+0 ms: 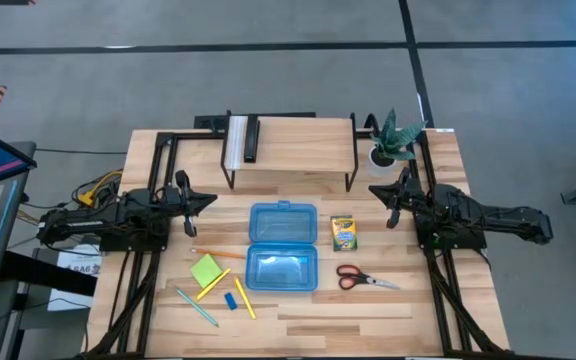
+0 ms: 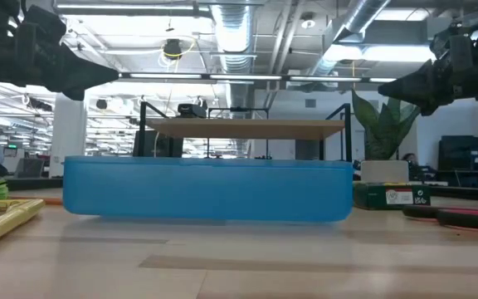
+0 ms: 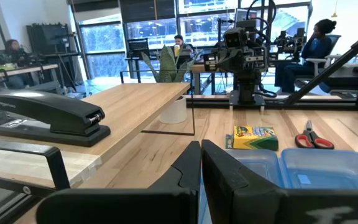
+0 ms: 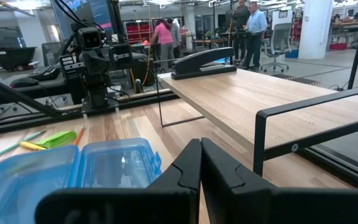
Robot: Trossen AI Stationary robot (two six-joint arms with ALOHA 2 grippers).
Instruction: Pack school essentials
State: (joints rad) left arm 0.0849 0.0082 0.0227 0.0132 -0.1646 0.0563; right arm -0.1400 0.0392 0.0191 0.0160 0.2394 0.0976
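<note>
I have not packed anything yet, as far as I can see. My left gripper waits up over the left side of the table with its two fingers pressed together and nothing in them. It is well apart from all the school things.

In front of it, on the left part of the table, lie the small things. There is the lime-green sticky-note pad, with a yellow pencil lying partly across it and an orange pencil just past it. Nearer the table edge are the light-blue pen, the small blue eraser and another yellow pencil.

In the middle sits the blue case. It lies open, both halves flat, and I see nothing inside it. That is where I think the things must go.

To the right of the case stands the crayon box, just beside it. The red-handled scissors lie a bit closer to the table edge.

My right gripper hangs above the right side, near the potted plant. Its fingers are closed too and hold nothing.

So every thing is still out on the wood. All of the packing is left to do, and I would start with the things closest to the case.
</note>
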